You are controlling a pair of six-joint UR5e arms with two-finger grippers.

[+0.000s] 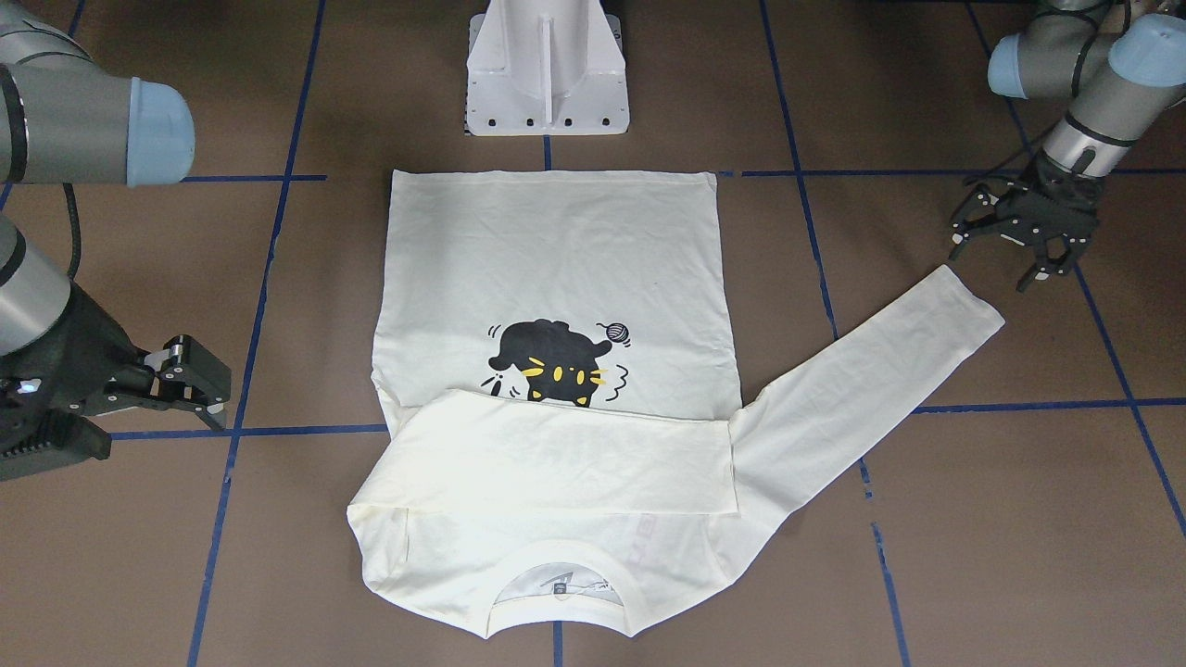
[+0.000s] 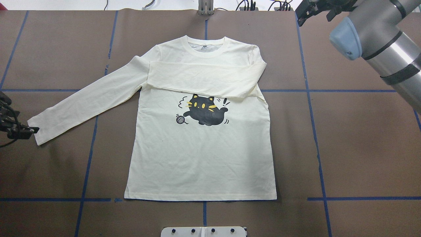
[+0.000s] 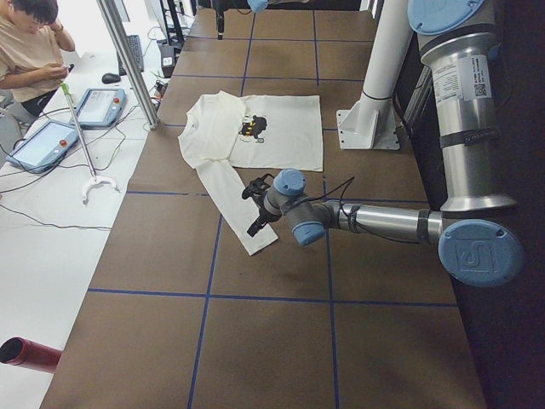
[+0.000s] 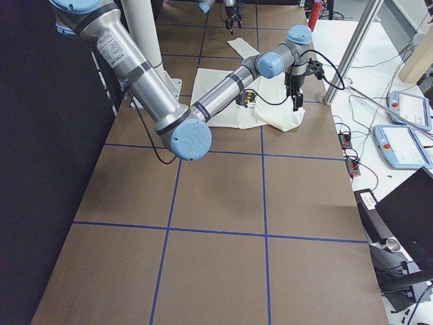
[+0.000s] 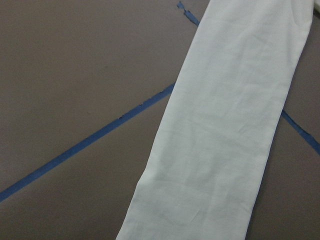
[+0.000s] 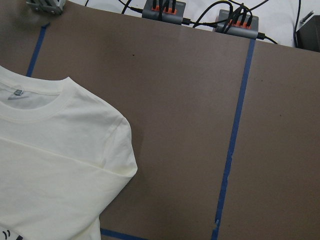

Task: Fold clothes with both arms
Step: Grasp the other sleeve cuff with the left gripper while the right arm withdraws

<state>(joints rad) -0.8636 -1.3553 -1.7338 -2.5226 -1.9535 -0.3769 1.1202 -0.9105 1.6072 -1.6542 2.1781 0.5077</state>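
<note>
Left claw (image 1: 1005,261): fingers spread apart and empty, hanging just beside the cuff of the outstretched sleeve (image 2: 85,103); its wrist camera looks down along that sleeve.
Right claw (image 1: 190,389): fingers also apart, gripping nothing, off to the side of the opposite shoulder and clear of the cloth.
Shirt (image 2: 200,158): flat and print side up in the middle of the brown surface (image 2: 361,148), with the collar on the far side from the robot and the hem nearest its base.
Folded sleeve (image 2: 204,79): the sleeve on the robot's right side lies across the chest, its lower edge just meeting the ears of the black cat (image 2: 205,113) (whatever is printed above the cat is hidden under it).
Done so far: one sleeve is brought in and lies fairly smooth and straight; the body looks squared to the blue tape lines.
Left to do: the outstretched sleeve is not yet folded in, and the body has no side or hem-to-collar fold.
Progress: early, I judge; about one fold of several.
Likely step in hand: taking the free cuff with the left claw, given how close it sits.
</note>
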